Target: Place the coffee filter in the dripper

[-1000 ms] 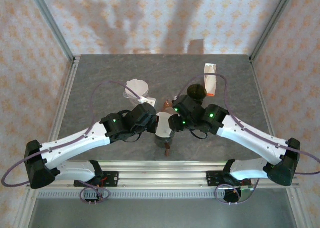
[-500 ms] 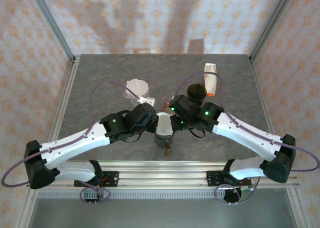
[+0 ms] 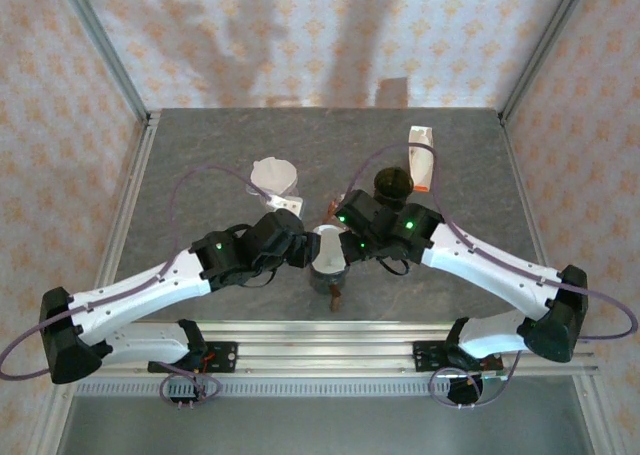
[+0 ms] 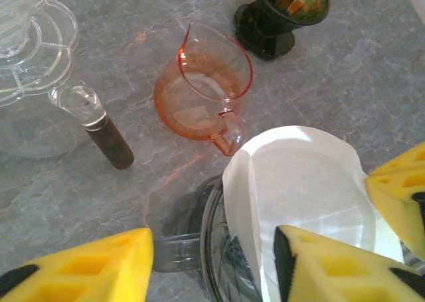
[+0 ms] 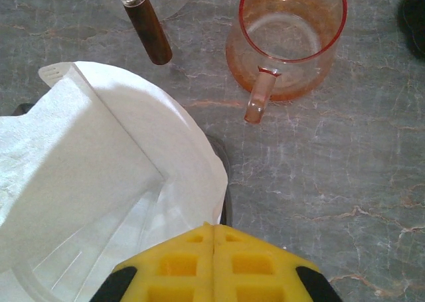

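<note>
The white paper coffee filter (image 4: 305, 182) sits opened in the clear ribbed dripper (image 4: 214, 249), at the table's front centre (image 3: 328, 255). My left gripper (image 4: 212, 265) is open; its yellow fingers straddle the dripper's rim and the filter's left fold without touching them. It is on the dripper's left side (image 3: 303, 250). My right gripper (image 5: 212, 234) is shut, its fingertips pressed together on the filter's right edge (image 5: 199, 182), at the dripper's right side (image 3: 346, 243). One of its yellow fingers (image 4: 398, 196) shows at the filter's rim.
A pink glass pitcher (image 4: 199, 89) stands just behind the dripper. A dark green cup (image 3: 393, 183) and a white-orange packet (image 3: 421, 155) are at the back right. A brown-handled scoop (image 5: 149, 33) and a clear glass dish (image 4: 26, 63) lie left; spare filters (image 3: 275, 175) sit behind.
My left arm has hardly moved, and its gripper has opened at the dripper. The right gripper has shifted slightly left, still at the filter's edge.
</note>
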